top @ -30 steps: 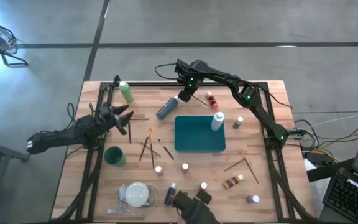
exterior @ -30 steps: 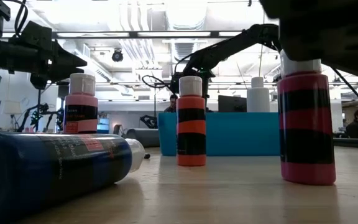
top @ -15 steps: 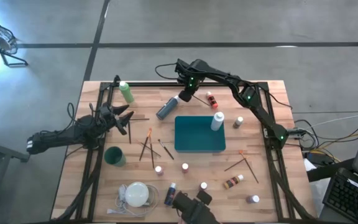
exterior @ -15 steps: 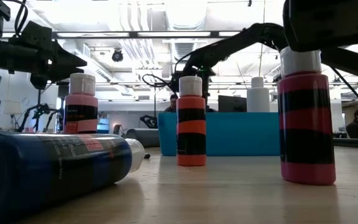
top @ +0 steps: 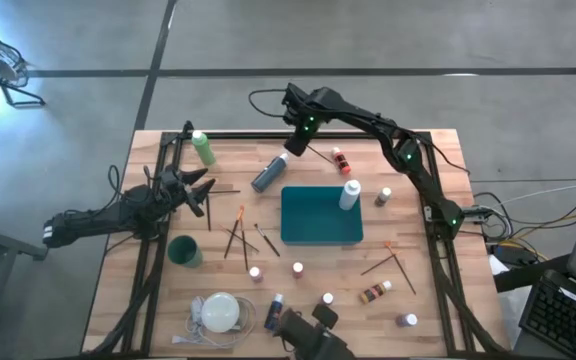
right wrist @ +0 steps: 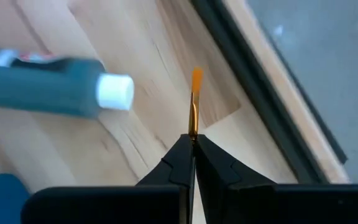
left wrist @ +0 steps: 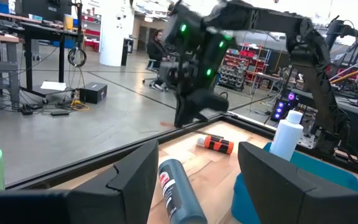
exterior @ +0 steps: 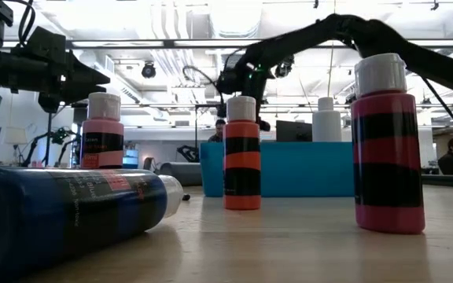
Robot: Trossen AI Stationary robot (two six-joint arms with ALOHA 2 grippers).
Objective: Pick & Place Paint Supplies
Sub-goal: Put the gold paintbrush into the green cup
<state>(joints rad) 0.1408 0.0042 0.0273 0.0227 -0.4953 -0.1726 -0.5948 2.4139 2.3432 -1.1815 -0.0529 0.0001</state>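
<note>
- Now brush (right wrist: pixel 194 106) pinched in right gripper (right wrist: pixel 193 142), jaws closed tight on it; orange tip sticks out one side, handle out the other, long axis crosswise to fingers.
- Held up over table's (top: pixel 428 300) far edge, near lying grey-blue bottle (top: pixel 267 173), cap toward gripper.
- Teal tray (top: pixel 320 216) mid-table, white bottle (top: pixel 349 194) upright inside, at its right edge.
- Green cup (top: pixel 183 250) upright near left side, contents can't tell.
- Left gripper (top: pixel 200 189) hovers at left side, jaws apart, holding nothing.
</note>
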